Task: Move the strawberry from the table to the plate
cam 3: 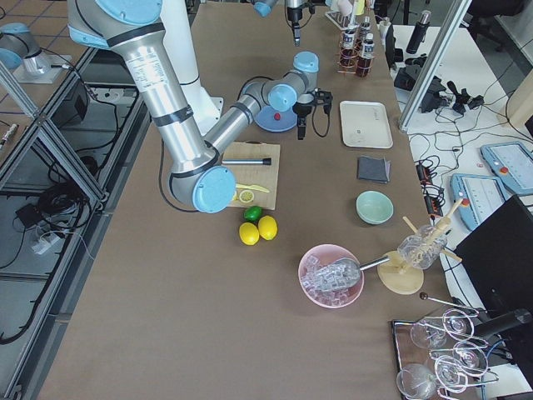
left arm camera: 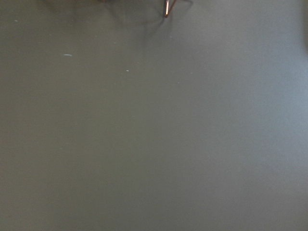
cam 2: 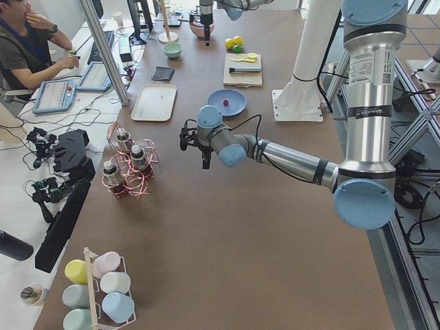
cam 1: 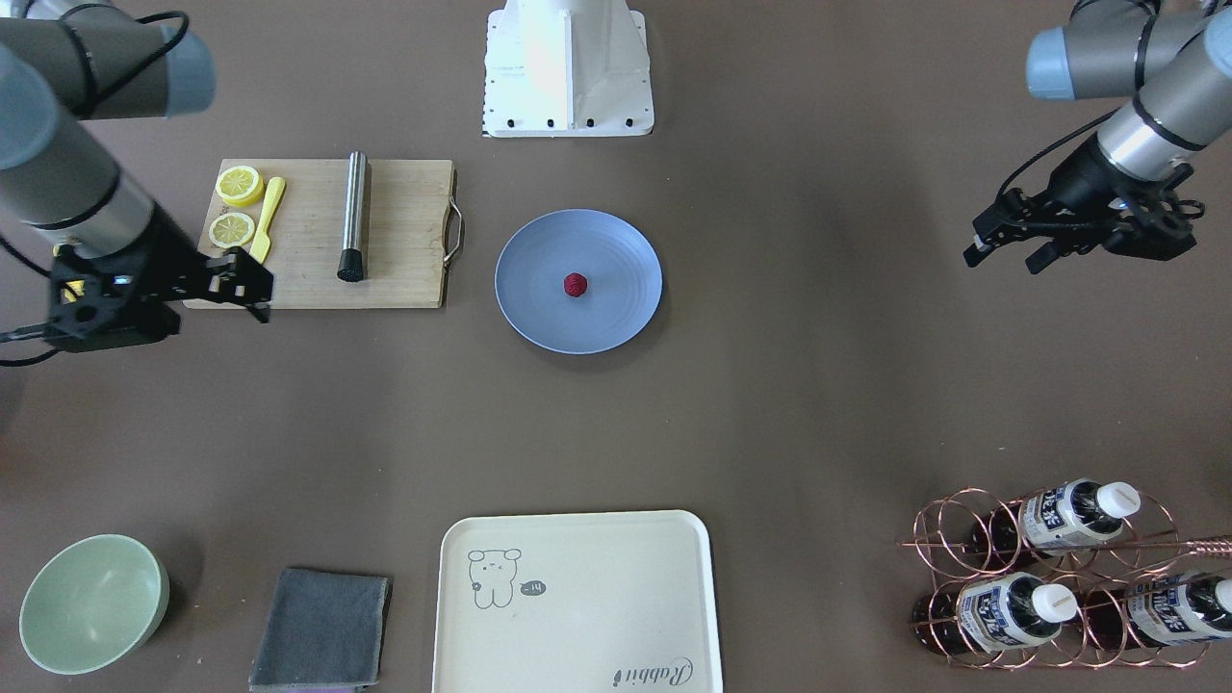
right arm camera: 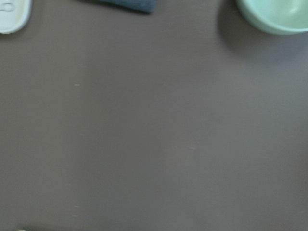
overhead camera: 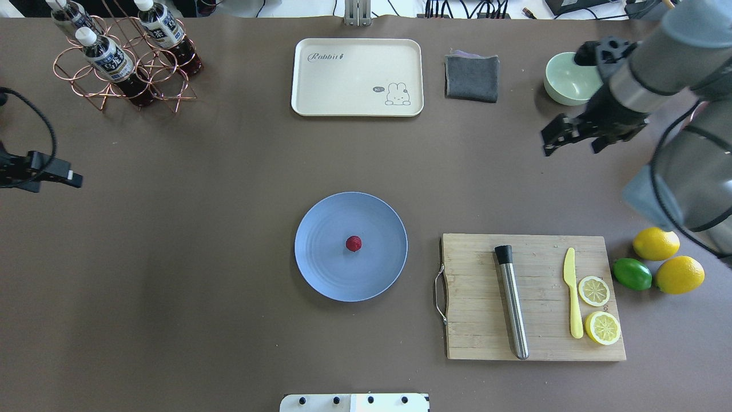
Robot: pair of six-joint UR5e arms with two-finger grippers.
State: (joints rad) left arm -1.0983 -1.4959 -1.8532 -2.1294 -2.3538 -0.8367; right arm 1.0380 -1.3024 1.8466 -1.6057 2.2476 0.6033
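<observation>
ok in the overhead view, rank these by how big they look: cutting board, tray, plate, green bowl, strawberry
1. cutting board, clearly the largest
2-3. cream tray and blue plate: too close to rank, and the tray lies farther from the camera
4. green bowl
5. strawberry, by far the smallest

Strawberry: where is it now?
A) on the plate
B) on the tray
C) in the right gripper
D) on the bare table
A: the strawberry sits near the middle of the plate, as the overhead and front-facing views both show.
</observation>
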